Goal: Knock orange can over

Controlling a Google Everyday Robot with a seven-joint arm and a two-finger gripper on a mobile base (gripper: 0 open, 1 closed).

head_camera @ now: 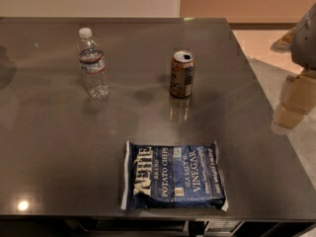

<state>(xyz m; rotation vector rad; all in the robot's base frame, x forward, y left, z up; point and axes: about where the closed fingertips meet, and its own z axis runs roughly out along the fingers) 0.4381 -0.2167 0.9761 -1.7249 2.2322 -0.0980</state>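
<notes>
orange can [182, 74] x1 | water btl [93, 63] x1 | chip bag [174, 176] x1 | table [49, 147] x1 | jaws x1, far R edge

A: What is the surface [59, 147] like?
B: Dark, smooth and shiny. Lights glint on it.
A: And the orange can [181, 74]?
B: Shiny metal, silver on top. The bottle [93, 63] is clear plastic. The chip bag [174, 176] is glossy and crinkly.
A: The gripper [291, 107] at the right edge?
B: Pale and dull, like plastic.
</notes>
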